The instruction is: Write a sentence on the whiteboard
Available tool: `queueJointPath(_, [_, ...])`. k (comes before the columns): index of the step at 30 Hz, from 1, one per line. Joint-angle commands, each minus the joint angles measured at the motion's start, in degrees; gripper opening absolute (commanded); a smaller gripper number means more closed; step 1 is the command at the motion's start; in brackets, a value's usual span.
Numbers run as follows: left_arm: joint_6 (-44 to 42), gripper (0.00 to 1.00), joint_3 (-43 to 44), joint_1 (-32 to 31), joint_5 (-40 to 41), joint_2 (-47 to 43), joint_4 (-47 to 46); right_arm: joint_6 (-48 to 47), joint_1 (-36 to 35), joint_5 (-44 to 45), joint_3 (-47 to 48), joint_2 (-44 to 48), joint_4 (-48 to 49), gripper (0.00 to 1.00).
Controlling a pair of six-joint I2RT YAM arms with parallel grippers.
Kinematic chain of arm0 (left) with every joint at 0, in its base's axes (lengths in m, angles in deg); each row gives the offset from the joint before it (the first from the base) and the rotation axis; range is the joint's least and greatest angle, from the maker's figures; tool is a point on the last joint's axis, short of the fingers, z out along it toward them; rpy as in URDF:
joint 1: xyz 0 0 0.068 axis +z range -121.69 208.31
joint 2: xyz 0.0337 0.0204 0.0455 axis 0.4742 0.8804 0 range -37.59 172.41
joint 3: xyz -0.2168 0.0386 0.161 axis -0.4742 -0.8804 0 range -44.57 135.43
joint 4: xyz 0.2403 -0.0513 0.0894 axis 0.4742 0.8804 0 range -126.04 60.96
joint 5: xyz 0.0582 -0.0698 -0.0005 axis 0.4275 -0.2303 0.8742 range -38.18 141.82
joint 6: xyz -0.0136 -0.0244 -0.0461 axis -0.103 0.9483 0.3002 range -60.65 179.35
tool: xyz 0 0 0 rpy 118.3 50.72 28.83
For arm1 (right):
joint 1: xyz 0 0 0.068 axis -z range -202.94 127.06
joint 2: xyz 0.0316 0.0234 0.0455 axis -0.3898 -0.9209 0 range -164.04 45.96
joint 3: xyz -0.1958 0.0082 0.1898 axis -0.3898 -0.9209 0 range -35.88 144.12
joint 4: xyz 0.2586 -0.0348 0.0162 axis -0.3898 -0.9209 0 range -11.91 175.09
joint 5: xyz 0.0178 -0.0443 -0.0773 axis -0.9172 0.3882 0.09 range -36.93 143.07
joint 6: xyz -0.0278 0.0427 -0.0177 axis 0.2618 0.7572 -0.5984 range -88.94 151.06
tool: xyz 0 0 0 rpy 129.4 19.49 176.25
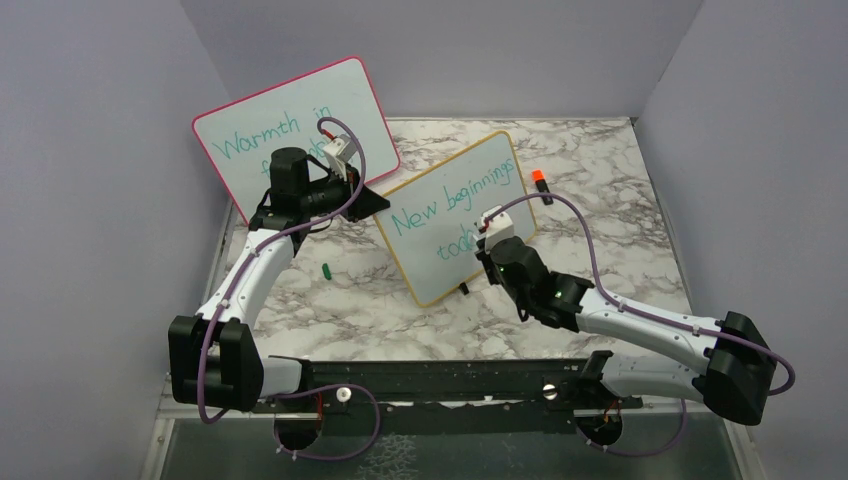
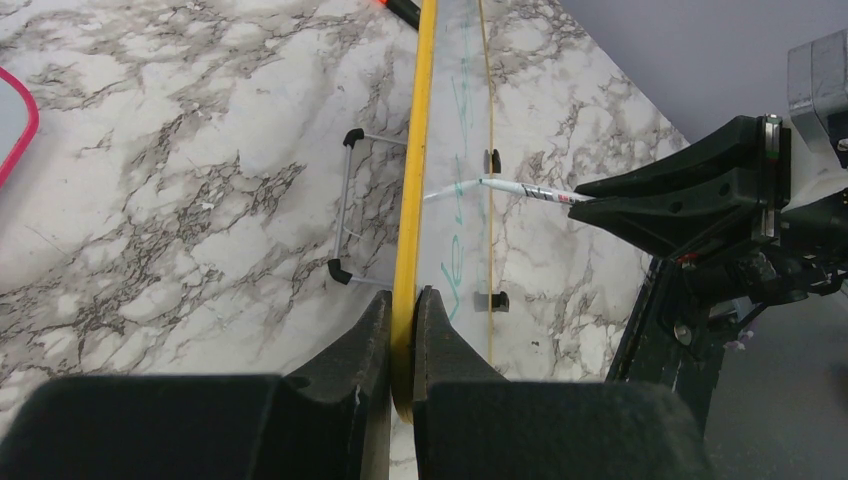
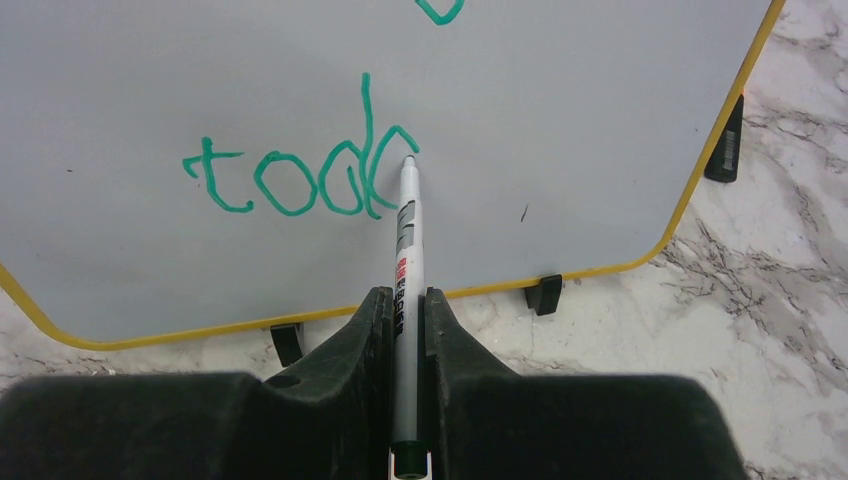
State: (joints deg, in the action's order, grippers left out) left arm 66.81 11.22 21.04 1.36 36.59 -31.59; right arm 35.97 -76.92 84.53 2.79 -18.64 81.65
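Note:
The yellow-framed whiteboard [image 1: 430, 275] stands tilted on its black feet on the marble table. My left gripper [image 2: 403, 300] is shut on its yellow edge [image 2: 415, 200] at the board's left side [image 1: 372, 198]. The teal sentence [image 1: 455, 200] reads "New beginnings" with "toda" [image 3: 300, 180] on the line below. My right gripper [image 3: 405, 300] is shut on a white marker [image 3: 407, 230], held just in front of the board's lower part [image 1: 487, 245]. The marker's tip touches the board at the end of the last letter. In the left wrist view the marker [image 2: 520, 188] meets the board from the right.
A larger pink-framed whiteboard [image 1: 300, 120] with teal writing leans behind my left arm. An orange-capped marker [image 1: 539, 180] lies right of the yellow board. A small green cap [image 1: 326, 269] lies on the table at the left. Purple walls enclose the table.

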Motion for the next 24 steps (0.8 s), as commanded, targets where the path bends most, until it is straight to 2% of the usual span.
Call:
queueJointPath(1, [-4.47,0.00,-0.94,0.09,6.86,1.51,2.85,-0.49,0.31,1.43,1.10,-0.11,2.92,0.00])
queueJointPath(13, [-4.48,0.00,-0.89,0.09,6.95,1.50,2.93,0.15,0.63,0.43,1.07,-0.61,3.53,0.00])
queueJointPath(24, [-4.57,0.00,-0.78,0.11,7.08,1.59,3.01,3.97,0.63,-2.30,-0.93,0.30,-3.26,0.00])
